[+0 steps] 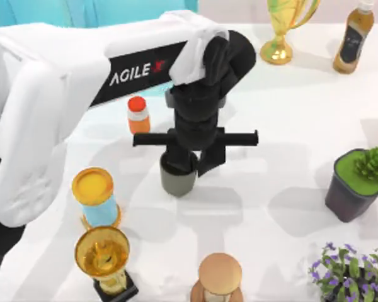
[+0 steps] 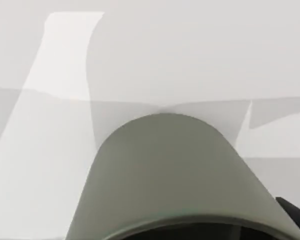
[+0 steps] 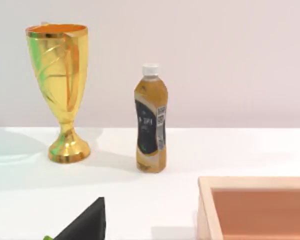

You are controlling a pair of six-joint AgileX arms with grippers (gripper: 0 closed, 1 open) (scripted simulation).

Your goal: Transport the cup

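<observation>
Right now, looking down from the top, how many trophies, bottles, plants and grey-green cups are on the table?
Trophies: 2, at the far edge and near left
Bottles: 2, orange-capped and tea-coloured
Plants: 2, green in a dark pot and purple-flowered
Grey-green cups: 1, under the left gripper
Total: 7

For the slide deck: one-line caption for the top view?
Left gripper straddles the grey-green cup mid-table.

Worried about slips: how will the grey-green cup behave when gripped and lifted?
The cup looks rigid, so probably won't deform. Its tapered, matte wall may slide downward from the left gripper at its rim. Short and wide, it seems unlikely to tip.
</observation>
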